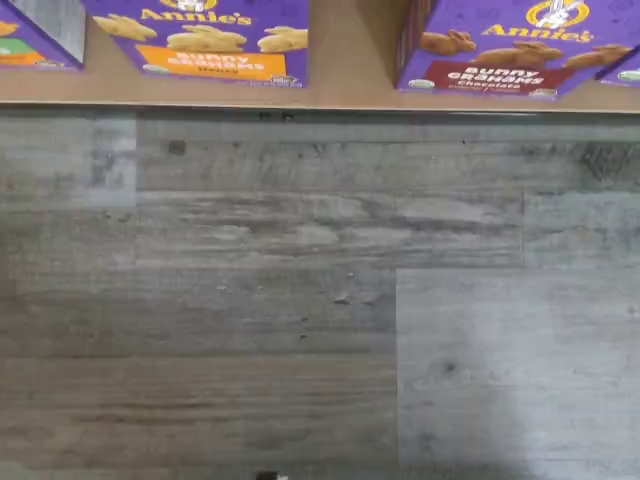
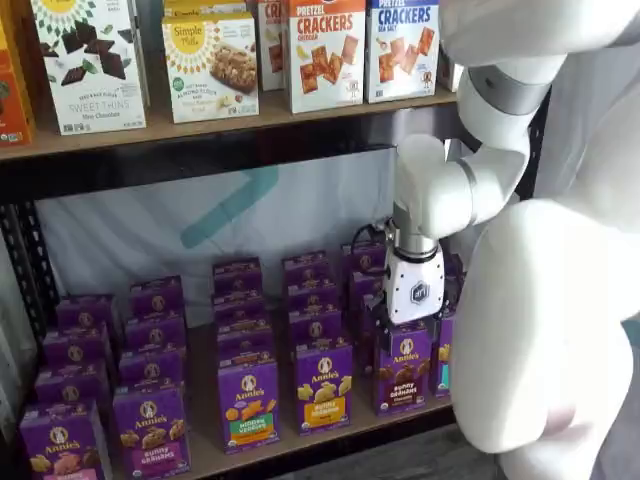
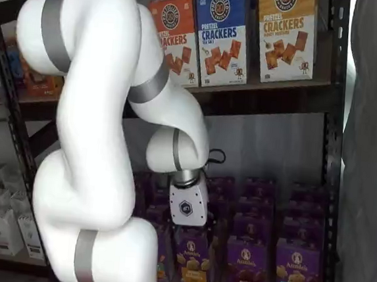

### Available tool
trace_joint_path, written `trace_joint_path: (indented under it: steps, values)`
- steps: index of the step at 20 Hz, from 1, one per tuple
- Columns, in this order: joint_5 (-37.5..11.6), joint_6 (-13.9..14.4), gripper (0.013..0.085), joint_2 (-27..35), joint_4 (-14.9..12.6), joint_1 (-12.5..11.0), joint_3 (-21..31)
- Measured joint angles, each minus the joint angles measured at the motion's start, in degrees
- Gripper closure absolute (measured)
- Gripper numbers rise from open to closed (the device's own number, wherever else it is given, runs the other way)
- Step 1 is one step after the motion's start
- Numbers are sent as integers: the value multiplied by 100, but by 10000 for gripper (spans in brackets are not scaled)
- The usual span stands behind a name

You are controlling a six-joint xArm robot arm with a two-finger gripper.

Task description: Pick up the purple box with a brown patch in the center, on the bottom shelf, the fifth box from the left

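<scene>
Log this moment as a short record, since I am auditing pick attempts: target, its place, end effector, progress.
target: purple box, brown snacks pictured mid-front
place: front row of the bottom shelf, upright, next to a yellow-banded box
end effector: open, holding nothing; in a shelf view it appears just above the target's top
progress: box not yet grasped, standing on the shelf

arm (image 3: 89,139): glossy white rounded segments, grey bands at the joints. white pincer (image 2: 414,290) body, small round dark logo; thin black cable beside it.
</scene>
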Motion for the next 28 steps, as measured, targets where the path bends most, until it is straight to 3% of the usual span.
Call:
trace_joint_path:
  steps: [15, 19, 24, 27, 28]
  values:
    - [-537, -138, 130, 1434, 15, -138, -760]
    - [-858, -291, 130, 1837, 91, -228, -979]
    - [-1085, -773, 130, 2288, 453, -370, -1308]
    - [-1091, -776, 130, 2641, 302, -515, -1627]
    - [-1101, -871, 130, 2737, 371, -540, -1709]
